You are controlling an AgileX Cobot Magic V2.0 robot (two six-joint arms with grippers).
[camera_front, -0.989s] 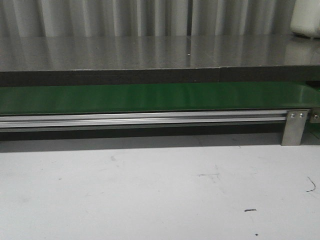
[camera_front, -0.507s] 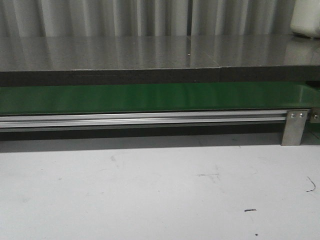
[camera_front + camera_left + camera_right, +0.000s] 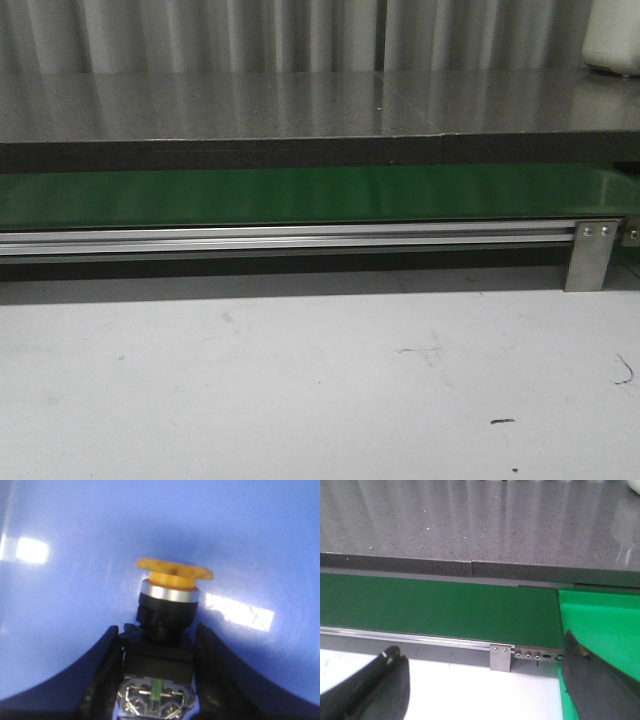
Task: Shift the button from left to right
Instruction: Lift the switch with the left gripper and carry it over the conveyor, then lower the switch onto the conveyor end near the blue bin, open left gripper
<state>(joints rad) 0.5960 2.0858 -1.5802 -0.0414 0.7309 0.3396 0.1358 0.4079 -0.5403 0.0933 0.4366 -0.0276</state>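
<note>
on my left wrist feed the left end effector (image 3: 156, 680) is pinching the button (image 3: 167, 615), its two dark fingers (image 3: 102, 675) pressed against either side of the black boxy body while the round orange-yellow cap points away toward the upper middle of the frame. behind it i see only a smooth blue surface (image 3: 75, 605) with bright glare patches at the upper left and right of centre; i cannot tell what that surface is or where its edges lie, and the fingers are cut off by the bottom of the frame. the button's lower terminals are partly cropped too. on the right wrist feed the right end effector (image 3: 485, 680) is spread wide, one finger in the lower left corner and the other in the lower right, nothing between them but pale tabletop (image 3: 470, 690). past them runs the green belt (image 3: 435, 607), edged by an aluminium rail (image 3: 420, 639) with a small bracket (image 3: 500, 656), and a green tray (image 3: 605, 620) fills the right side, its far edges running out of frame. in the front view neither arm shows, nor the button; the white tabletop (image 3: 300, 380) lies open across the lower half, the green belt (image 3: 300, 195) and aluminium rail (image 3: 290, 238) cross mid frame, the grey counter (image 3: 300, 105) sits above, and a white object (image 3: 612, 40) is cropped at the upper right corner.
</note>
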